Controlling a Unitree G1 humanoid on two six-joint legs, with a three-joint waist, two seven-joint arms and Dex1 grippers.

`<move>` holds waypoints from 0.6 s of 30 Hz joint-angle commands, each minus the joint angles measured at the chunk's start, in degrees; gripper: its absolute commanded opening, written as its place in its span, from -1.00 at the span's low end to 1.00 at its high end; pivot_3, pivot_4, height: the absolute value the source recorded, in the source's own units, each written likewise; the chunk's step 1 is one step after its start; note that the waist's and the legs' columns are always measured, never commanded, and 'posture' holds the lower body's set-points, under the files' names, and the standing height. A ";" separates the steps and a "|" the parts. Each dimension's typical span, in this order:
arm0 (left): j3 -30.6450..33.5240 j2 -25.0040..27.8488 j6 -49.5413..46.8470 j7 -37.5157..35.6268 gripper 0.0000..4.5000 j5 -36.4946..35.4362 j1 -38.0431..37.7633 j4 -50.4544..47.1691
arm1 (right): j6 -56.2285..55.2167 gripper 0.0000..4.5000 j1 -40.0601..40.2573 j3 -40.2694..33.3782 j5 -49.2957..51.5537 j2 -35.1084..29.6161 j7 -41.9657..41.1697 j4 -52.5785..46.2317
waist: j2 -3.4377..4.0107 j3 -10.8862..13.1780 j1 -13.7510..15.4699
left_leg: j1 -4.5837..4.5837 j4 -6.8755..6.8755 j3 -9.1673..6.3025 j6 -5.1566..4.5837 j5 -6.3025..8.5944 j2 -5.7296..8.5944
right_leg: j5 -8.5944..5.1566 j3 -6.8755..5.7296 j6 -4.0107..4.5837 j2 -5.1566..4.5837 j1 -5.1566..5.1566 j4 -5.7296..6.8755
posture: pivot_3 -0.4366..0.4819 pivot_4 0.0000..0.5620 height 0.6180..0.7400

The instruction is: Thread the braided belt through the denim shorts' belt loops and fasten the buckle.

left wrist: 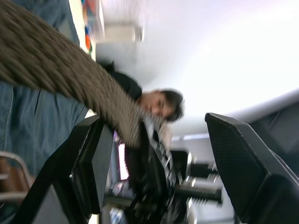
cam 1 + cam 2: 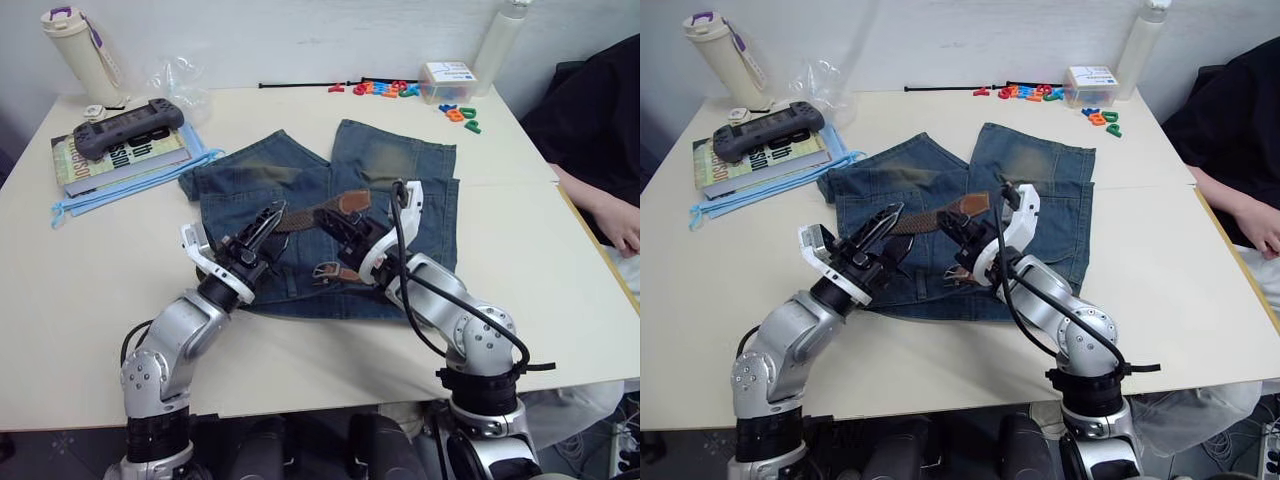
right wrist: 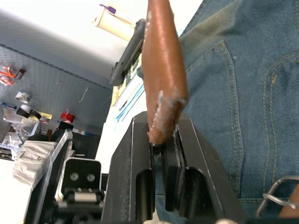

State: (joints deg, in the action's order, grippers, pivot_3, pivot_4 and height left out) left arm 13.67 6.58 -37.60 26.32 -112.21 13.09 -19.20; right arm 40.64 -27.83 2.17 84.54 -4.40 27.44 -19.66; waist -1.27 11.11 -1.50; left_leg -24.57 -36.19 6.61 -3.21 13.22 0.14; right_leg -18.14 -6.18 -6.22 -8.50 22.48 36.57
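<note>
The denim shorts (image 2: 400,160) lie flat mid-table, legs pointing away and waistband nearest me. Across them runs the braided belt (image 2: 300,217), lifted slightly off the cloth. My right gripper (image 2: 332,224) is shut on the belt's reddish-brown leather tip (image 3: 163,60). My left gripper (image 2: 267,222) is open around the woven strap (image 1: 51,60), which passes close to one finger (image 1: 88,163). The buckle (image 2: 325,270) rests on the denim near the waistband, also seen beside my right fingers as the buckle (image 3: 275,198). A belt loop shows between my arms.
A book (image 2: 120,155) bearing a game controller (image 2: 125,130) lies at the back left over a blue pouch, with a bottle (image 2: 75,40) behind. Coloured letters (image 2: 385,88) and a small box (image 2: 447,80) sit at the back. A person (image 2: 600,130) sits at the right.
</note>
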 commanded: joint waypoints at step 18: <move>3.51 -1.03 -6.72 0.35 -0.98 -0.79 3.49 1.79 | 0.79 -1.00 0.53 0.06 -0.17 0.33 -0.31 -3.89 | -0.01 0.00 0.09 | -0.02 0.04 0.00 0.01 0.02 0.00 | 0.00 -0.02 0.00 0.02 0.00 -0.15 | -0.05 -0.47 0.63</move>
State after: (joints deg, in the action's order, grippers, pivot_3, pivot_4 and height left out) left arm 17.10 5.32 -43.05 28.55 -112.20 15.45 -16.72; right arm 41.24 -27.65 2.02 84.06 -4.18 27.46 -20.30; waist -1.28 11.11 -1.41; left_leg -24.59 -36.14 6.61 -3.20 13.24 0.13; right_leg -18.14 -6.20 -6.22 -8.47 22.48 36.41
